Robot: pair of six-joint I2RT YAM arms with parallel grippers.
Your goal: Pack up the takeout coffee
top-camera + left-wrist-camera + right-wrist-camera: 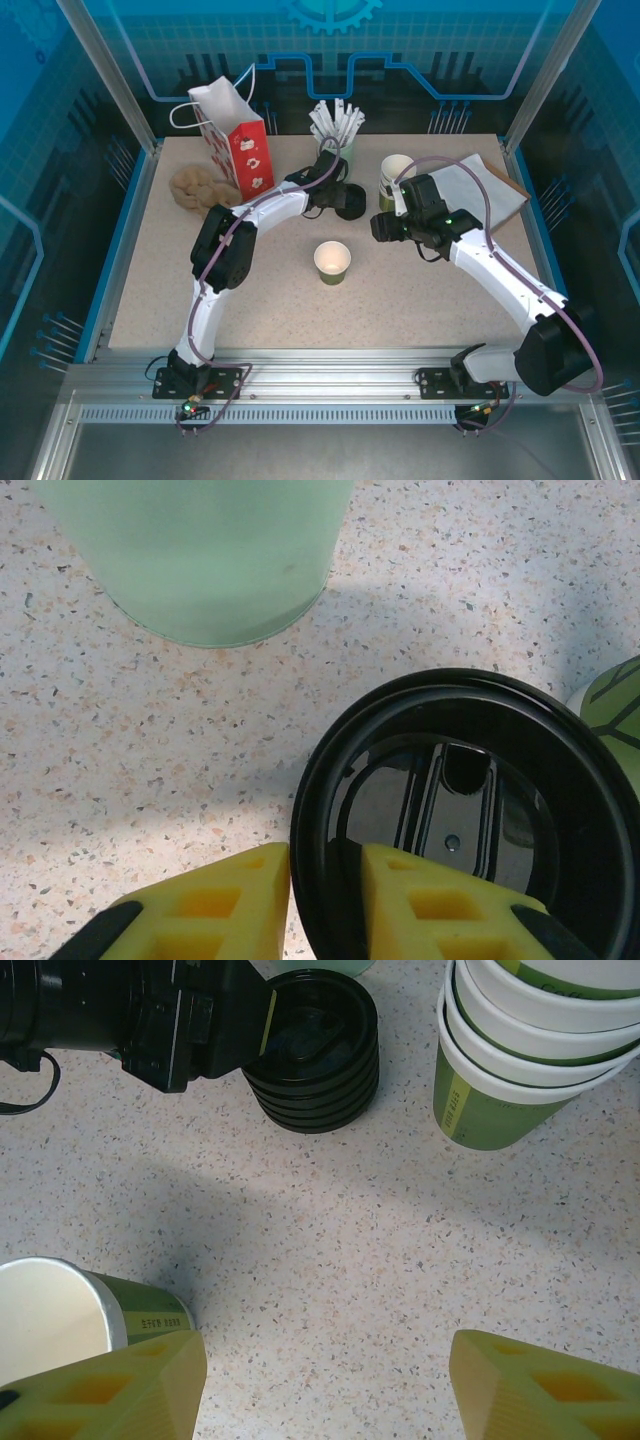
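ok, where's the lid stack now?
In the top view the lid stack sits back-centre on the table, in front of the straw cup and left of the stacked cups. The left pincer straddles the top lid's rim.

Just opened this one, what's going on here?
A two-arm robot is packing a takeout coffee. The left gripper is down at the stack of black lids, its fingers straddling the rim of the top lid, one inside and one outside. Whether they pinch it yet is not clear. The green cup stands open and lidless mid-table. The right gripper hangs open beside that cup, holding nothing. The red gift bag stands at the back left.
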